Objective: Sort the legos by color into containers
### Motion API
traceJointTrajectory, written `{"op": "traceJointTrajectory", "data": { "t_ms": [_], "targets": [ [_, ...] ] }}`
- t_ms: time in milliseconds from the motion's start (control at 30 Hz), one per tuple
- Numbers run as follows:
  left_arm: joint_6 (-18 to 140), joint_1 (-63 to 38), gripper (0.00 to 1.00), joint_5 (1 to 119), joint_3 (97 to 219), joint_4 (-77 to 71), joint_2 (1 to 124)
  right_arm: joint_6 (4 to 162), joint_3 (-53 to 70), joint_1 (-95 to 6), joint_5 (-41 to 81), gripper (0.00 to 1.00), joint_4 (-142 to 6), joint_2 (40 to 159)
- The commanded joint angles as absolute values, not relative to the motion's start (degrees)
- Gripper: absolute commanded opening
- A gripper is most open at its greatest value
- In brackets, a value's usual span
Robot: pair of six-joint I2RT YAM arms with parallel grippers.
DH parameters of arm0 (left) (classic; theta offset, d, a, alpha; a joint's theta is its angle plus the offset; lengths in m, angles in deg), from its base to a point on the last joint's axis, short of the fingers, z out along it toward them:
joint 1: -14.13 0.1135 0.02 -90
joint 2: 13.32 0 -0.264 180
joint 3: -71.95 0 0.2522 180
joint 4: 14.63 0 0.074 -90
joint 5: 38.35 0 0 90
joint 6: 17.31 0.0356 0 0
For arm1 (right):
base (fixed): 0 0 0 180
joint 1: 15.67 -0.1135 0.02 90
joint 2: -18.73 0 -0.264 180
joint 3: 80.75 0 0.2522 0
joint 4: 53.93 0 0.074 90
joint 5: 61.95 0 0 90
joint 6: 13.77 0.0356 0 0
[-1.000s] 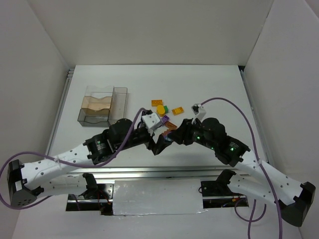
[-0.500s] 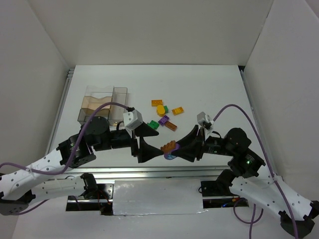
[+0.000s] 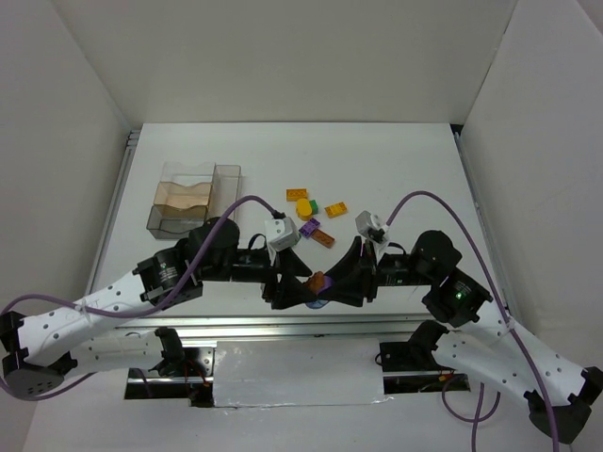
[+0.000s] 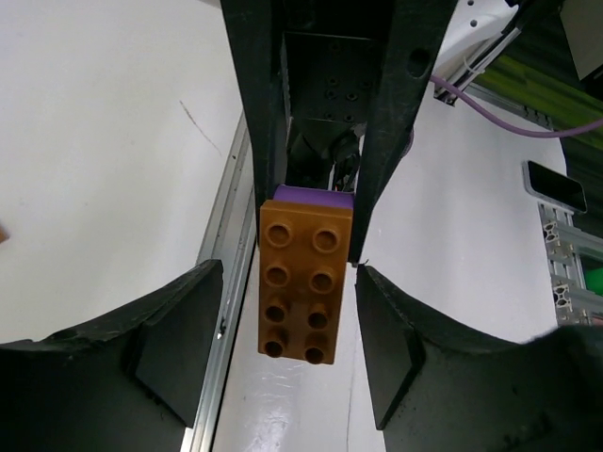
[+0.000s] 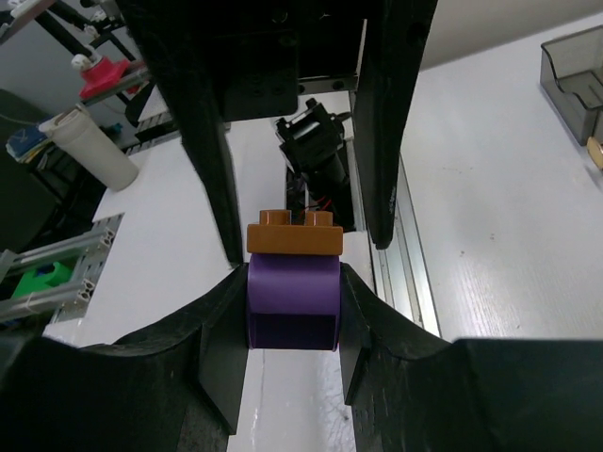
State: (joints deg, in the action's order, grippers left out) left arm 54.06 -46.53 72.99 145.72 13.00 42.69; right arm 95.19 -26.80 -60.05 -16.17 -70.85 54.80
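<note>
The right gripper (image 5: 292, 325) clamps a purple brick (image 5: 292, 299) capped by an orange brick (image 4: 300, 282); the half-open left gripper (image 4: 287, 301) straddles the latter from nine o'clock.

A robotics lab test cell. Plain white panels (image 3: 283, 66) box in a white worktop (image 3: 396, 169) on its left, far and right sides. A slotted aluminium rail (image 3: 301, 325) runs along the near edge and purple cables (image 3: 419, 194) loop overhead. Past that edge, a bench holds aluminium framing (image 5: 57, 250) and a white bottle (image 5: 89, 151).

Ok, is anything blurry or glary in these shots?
Left wrist view: orange brick sharp, sheen on the white table below it. Right wrist view: purple brick crisp, right pincer dark, little detail. Top view: even light, soft shadows.
</note>
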Motion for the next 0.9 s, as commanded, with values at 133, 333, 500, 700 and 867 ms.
{"op": "traceJointTrajectory", "data": {
  "t_ms": [133, 333, 500, 700, 867],
  "targets": [
    [53.88, -46.86, 0.43, 76.08, 146.27, 10.39, 43.46, 93.01, -24.71, -60.06, -18.18, 0.00, -70.32, 54.24],
    [54.41, -46.86, 0.10, 79.42, 145.47, 8.28, 41.36, 90.73, -24.71, -60.06, -18.70, 0.00, -72.43, 54.23],
    [54.67, -46.78, 0.00, 82.23, 145.38, 7.39, 38.55, 87.22, -24.45, -60.14, -19.23, 0.00, -75.86, 54.50],
    [55.20, -46.78, 0.00, 81.27, 147.93, 10.02, 36.43, 85.81, -27.34, -59.97, -18.35, 0.00, -75.95, 53.53],
    [54.77, -46.69, 0.00, 64.96, 153.38, 16.44, 36.69, 89.23, -30.60, -59.97, -12.75, 0.00, -70.95, 52.13]
  ]
}}
